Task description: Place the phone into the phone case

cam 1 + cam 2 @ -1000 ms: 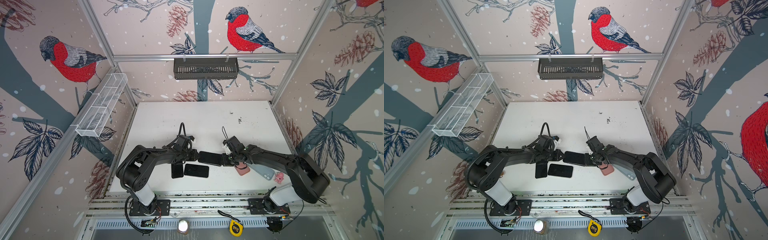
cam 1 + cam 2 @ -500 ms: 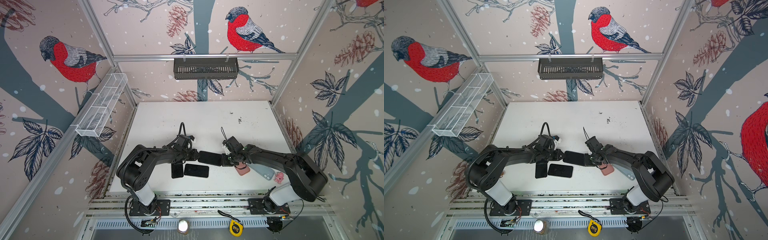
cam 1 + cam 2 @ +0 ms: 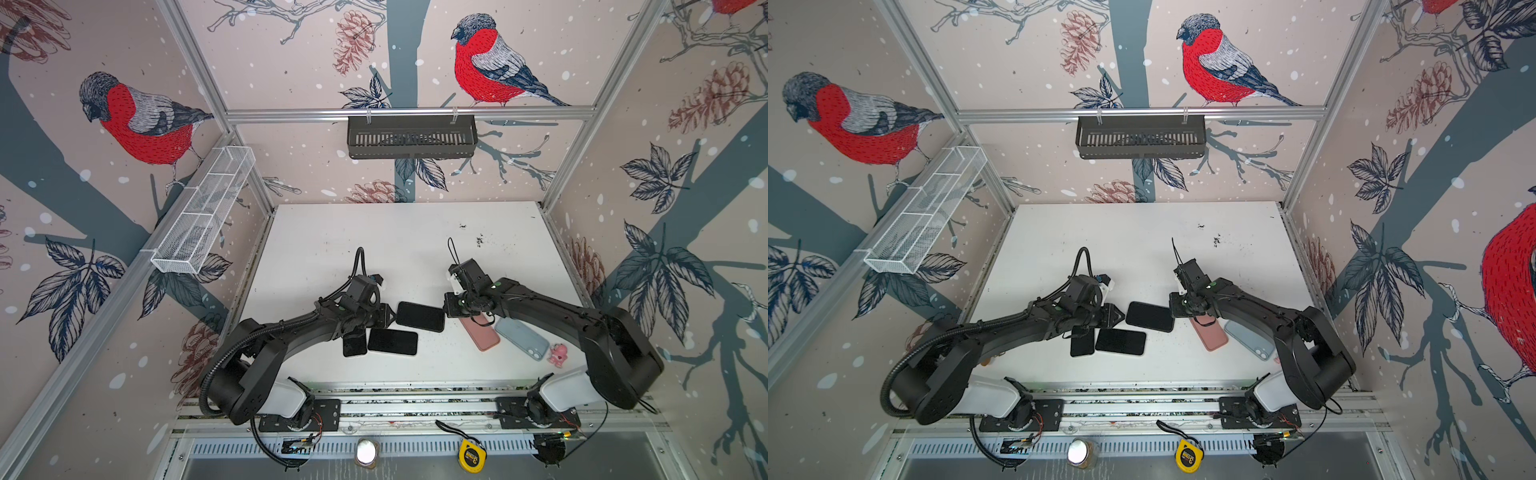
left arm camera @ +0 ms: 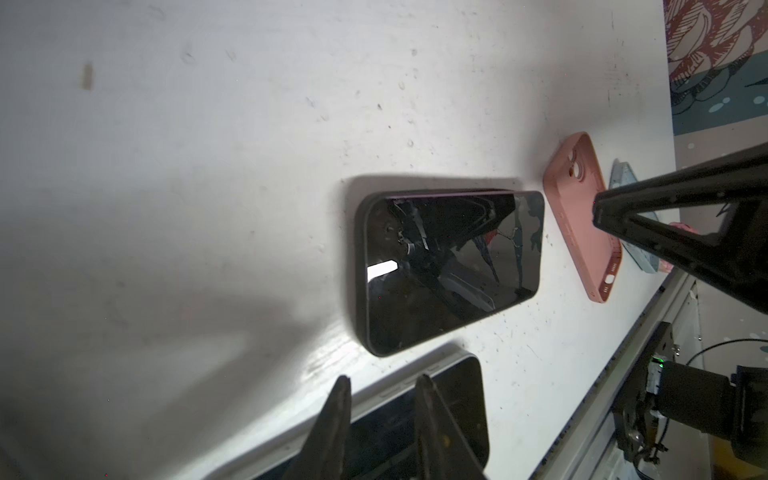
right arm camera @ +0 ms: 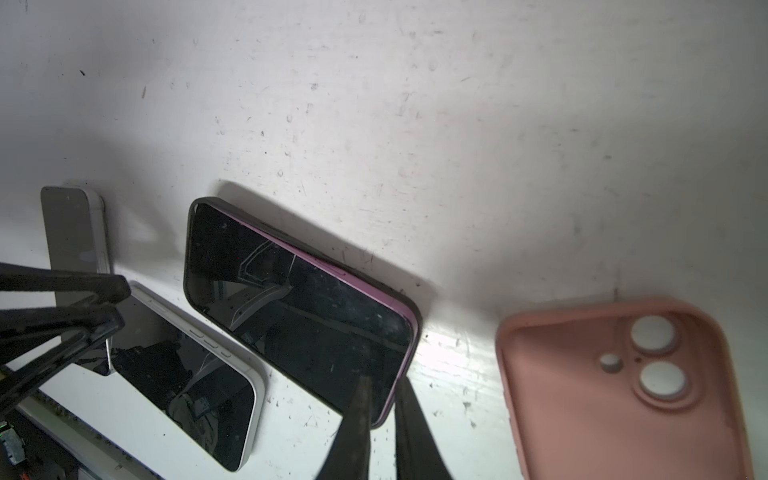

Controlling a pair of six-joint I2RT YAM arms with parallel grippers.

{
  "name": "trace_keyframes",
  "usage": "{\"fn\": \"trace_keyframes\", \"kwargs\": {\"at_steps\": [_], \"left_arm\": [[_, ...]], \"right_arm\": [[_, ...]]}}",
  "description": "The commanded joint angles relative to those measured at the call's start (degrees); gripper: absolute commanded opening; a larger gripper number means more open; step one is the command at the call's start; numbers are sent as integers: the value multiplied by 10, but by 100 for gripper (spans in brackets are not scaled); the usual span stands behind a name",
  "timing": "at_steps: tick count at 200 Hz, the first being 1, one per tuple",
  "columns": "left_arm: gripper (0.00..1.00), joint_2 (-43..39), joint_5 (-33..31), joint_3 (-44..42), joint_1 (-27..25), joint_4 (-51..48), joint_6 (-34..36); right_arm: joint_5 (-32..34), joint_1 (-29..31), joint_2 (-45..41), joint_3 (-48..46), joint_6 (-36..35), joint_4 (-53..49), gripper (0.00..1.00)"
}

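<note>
A dark-screened phone point(image 3: 419, 316) with a purple edge lies face up on the white table point(image 3: 374, 241), near its middle, its long side running left to right in both top views. It sits in a black case point(image 4: 360, 274) whose rim wraps one end. Along one long side, the purple edge shows above the rim.

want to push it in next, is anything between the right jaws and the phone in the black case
Nothing visible does: the right gripper is right at the end of the phone. The pink case lies apart, off to one side.
</note>
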Motion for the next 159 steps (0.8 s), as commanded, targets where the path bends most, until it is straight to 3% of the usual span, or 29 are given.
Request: {"fn": "trace_keyframes", "kwargs": {"at_steps": [1,104,159], "left_arm": [[27,9,-42,-1,-16,-33,-7],[25,121,-41,67,-27,-51,10],[25,200,-40,158,-21,-53,18]], "right_arm": [[-10,1,-7,-13,-4,0,15],[-13,-4,-74,-103,0,26,19],[-18,-11,-63,-107,1,49,22]]}}
